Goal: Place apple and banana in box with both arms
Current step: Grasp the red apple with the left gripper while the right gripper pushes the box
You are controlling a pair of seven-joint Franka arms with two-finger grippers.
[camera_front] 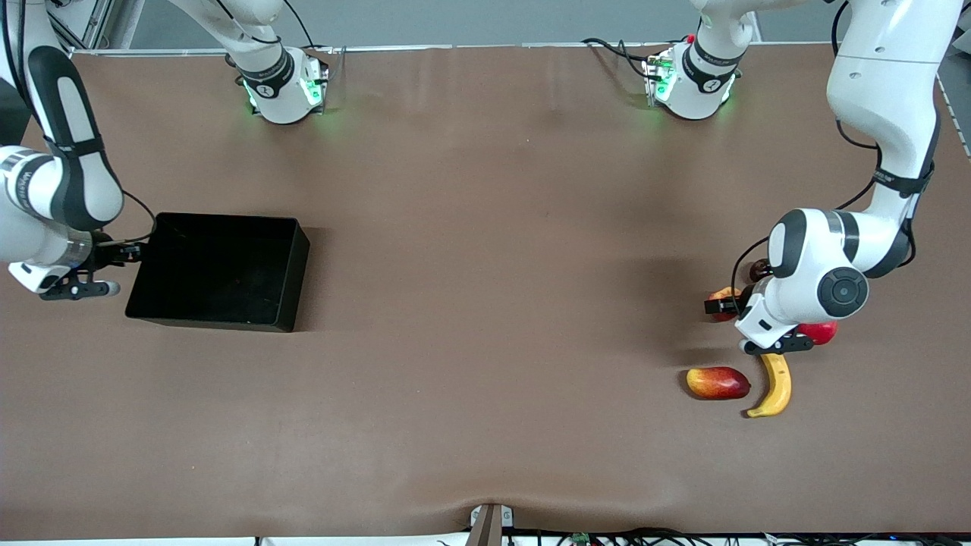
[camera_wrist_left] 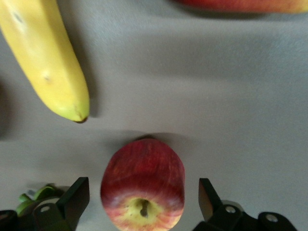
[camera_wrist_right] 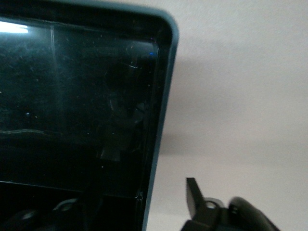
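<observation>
My left gripper (camera_wrist_left: 143, 202) stands with its fingers spread on either side of the apple (camera_wrist_left: 143, 185), bare table showing between each finger and the fruit. The banana (camera_wrist_left: 45, 57) lies near the apple with a strip of open table between them, and the mango-like fruit (camera_front: 718, 383) lies just beside the banana, nearer the front camera than the apple. My right gripper (camera_front: 114, 267) straddles the box (camera_front: 292, 258) wall at the right arm's end; the wall blocks sideways passage.

Apple (camera_wrist_left: 143, 183) between open left gripper (camera_wrist_left: 144, 198) fingers, banana (camera_wrist_left: 45, 55) near
</observation>
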